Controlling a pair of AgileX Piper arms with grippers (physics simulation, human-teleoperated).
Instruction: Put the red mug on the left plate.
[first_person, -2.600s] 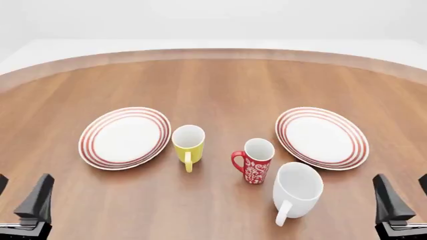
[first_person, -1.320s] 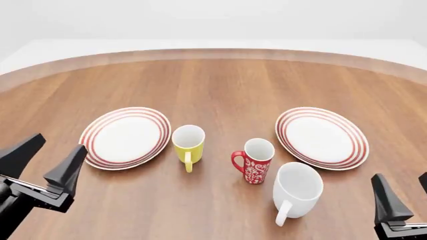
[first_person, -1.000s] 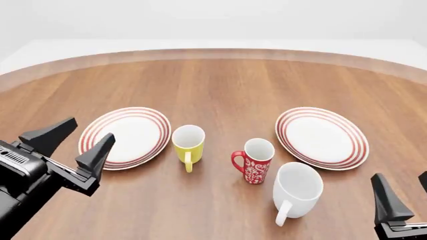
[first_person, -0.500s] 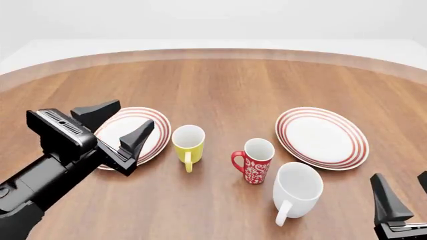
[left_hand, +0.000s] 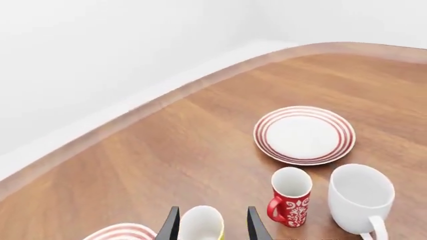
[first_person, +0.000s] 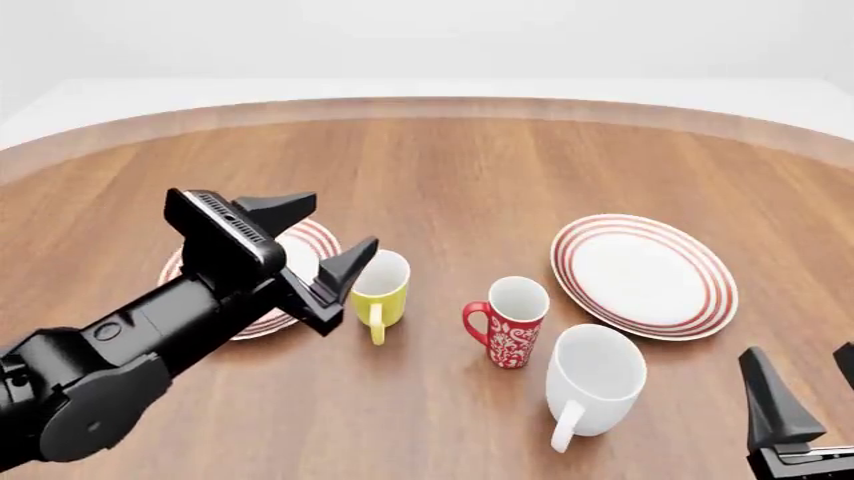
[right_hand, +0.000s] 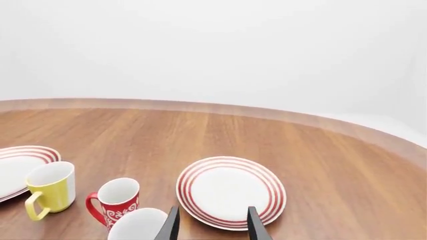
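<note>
The red mug (first_person: 514, 325) with its white swirl pattern stands upright near the table's middle, handle to the left; it also shows in both wrist views (left_hand: 290, 197) (right_hand: 115, 202). The left plate (first_person: 311, 238), white with red rings, is mostly covered by my left arm. My left gripper (first_person: 334, 225) hovers open above the plate's right rim, next to the yellow mug (first_person: 378, 285) and well left of the red mug. My right gripper (first_person: 807, 375) stands open at the front right corner with nothing between its fingers.
A bigger white mug (first_person: 594, 378) stands just right of and in front of the red mug, almost touching it. The right plate (first_person: 643, 273) lies behind that. The yellow mug stands between the left plate and the red mug.
My left arm has swung up, forward and to the right from the front left corner, over the left plate towards the yellow mug. The right gripper and all the dishes have stayed put.
</note>
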